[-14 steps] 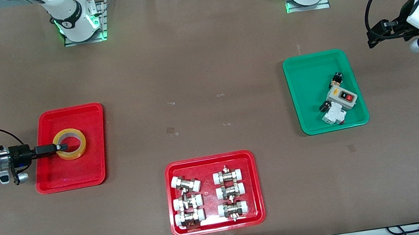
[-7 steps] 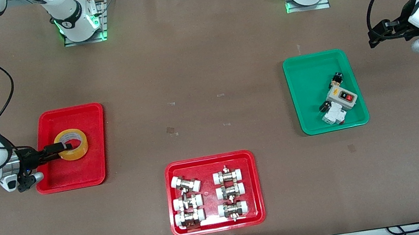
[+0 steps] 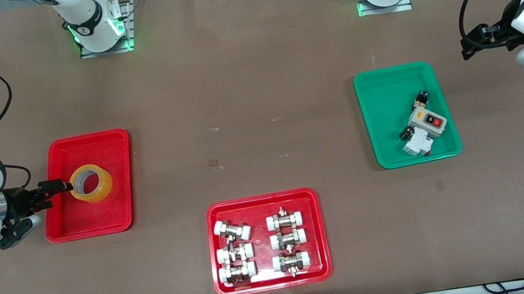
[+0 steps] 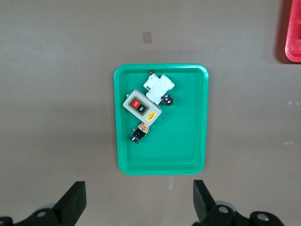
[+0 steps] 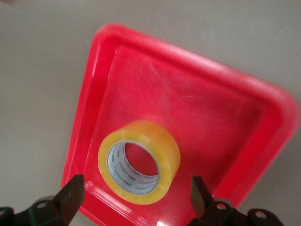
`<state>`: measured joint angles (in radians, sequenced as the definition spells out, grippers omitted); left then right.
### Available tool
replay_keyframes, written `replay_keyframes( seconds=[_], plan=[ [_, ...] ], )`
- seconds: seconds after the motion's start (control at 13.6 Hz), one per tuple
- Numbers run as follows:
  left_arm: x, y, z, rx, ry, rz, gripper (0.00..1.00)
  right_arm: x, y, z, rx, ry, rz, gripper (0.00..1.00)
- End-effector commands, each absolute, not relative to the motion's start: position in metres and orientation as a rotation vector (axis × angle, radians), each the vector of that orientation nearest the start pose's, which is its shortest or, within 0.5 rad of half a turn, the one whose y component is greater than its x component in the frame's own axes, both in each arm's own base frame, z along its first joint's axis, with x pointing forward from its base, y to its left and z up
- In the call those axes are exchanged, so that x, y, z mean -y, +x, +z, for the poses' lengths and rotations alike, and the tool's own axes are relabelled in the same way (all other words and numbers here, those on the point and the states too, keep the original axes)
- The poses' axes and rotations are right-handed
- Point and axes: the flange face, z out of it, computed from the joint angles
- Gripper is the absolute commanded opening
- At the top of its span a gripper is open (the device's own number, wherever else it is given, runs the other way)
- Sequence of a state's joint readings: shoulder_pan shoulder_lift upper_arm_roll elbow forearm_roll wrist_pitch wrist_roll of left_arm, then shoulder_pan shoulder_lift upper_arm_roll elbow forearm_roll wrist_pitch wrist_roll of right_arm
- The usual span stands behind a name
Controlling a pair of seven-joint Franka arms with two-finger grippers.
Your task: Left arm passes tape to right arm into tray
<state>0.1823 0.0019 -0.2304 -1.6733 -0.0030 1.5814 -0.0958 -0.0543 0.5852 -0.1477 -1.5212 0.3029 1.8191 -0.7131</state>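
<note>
The yellow-amber tape [image 3: 91, 183] lies in the plain red tray [image 3: 100, 148], lying flat with its core opening facing up. My right gripper [image 3: 58, 186] is open and empty, low over the tray's rim at the right arm's end, a short gap from the tape. In the right wrist view the tape [image 5: 139, 162] sits on the tray [image 5: 188, 103] between the spread fingers of my right gripper [image 5: 136, 189] without touching them. My left gripper [image 3: 470, 44] is open and empty, waiting over bare table beside the green tray; it also shows in the left wrist view [image 4: 138, 200].
A green tray [image 3: 382, 93] holding a switch box and small parts lies toward the left arm's end and also shows in the left wrist view [image 4: 188, 117]. A red tray of white-capped metal fittings [image 3: 261, 202] sits nearer the front camera, mid-table.
My right gripper has pulled back toward the right arm's end of the tray. The tape stays in the tray. The left arm barely moved.
</note>
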Motion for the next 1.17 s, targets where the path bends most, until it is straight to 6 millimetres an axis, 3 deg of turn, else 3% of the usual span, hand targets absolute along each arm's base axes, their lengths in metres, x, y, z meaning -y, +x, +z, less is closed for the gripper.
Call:
replay_keyframes(
  seconds=[0.0, 0.29, 0.59, 0.81, 1.03, 1.1],
  plan=[
    [0.023, 0.547, 0.583, 0.067, -3.128, 0.127, 1.0, 0.079, 0.681, 0.368, 0.511, -2.903, 0.171, 1.0],
    [0.024, 0.547, 0.583, 0.065, -3.13, 0.127, 1.0, 0.034, 0.691, 0.429, 0.271, -2.992, 0.201, 1.0],
    [0.024, 0.546, 0.584, 0.063, -3.13, 0.127, 1.0, 0.001, 0.685, 0.474, -0.002, -3.024, 0.312, 1.0],
    [0.025, 0.546, 0.584, 0.063, -3.131, 0.128, 1.0, 0.001, 0.68, 0.529, -0.003, -3.082, 0.277, 1.0],
    [0.025, 0.546, 0.584, 0.06, -3.131, 0.128, 1.0, 0.021, 0.679, 0.543, -0.039, -3.096, 0.225, 1.0],
    [0.025, 0.546, 0.584, 0.06, -3.131, 0.128, 1.0, 0.03, 0.675, 0.556, -0.071, -3.106, 0.192, 1.0]
  ],
)
